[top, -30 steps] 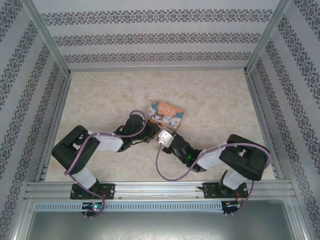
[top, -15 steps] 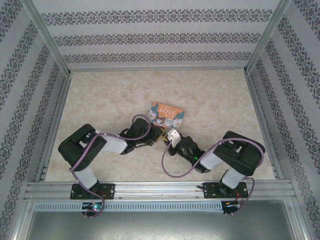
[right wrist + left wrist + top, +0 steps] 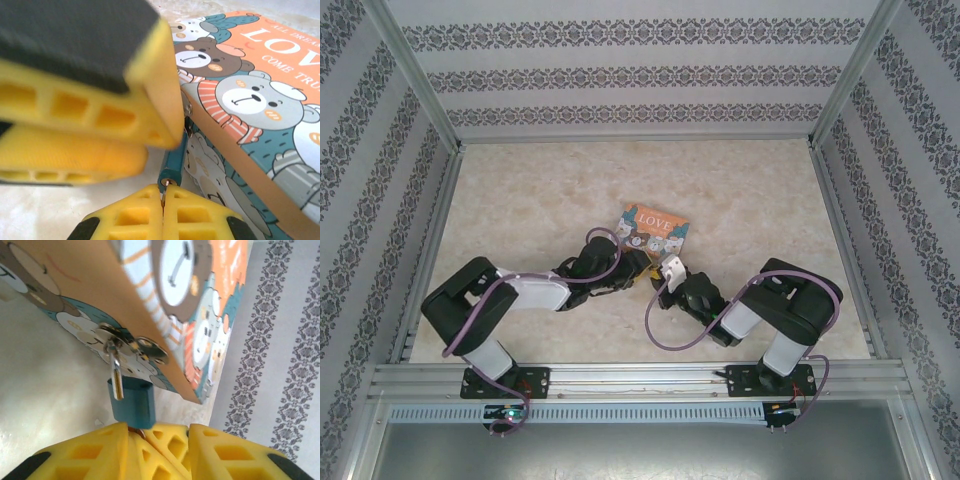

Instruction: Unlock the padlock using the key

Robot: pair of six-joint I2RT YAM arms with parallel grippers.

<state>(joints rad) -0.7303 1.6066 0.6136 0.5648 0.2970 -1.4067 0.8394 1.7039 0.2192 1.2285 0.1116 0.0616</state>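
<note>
We are seeing the orange LOVE tin (image 3: 655, 228) lying closed, the tiny teal padlock (image 3: 131, 405) hanging from its hasp (image 3: 135, 345) by a silvery shackle (image 3: 116, 377). Our right gripper (image 3: 163, 192) is pinching the key (image 3: 165, 183) tight at the padlock's underside. Our left gripper (image 3: 157, 432) is standing slightly parted just beside the padlock.

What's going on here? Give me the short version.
Two robot arms are working on a small teal padlock that hangs by its shackle from the hasp of an orange cartoon-bear tin. The right gripper is shut, pinching what looks like the key at the padlock's underside. The left gripper sits just beside the padlock, jaws apart, not clamping it. The padlock is not yet off the hasp.
</note>
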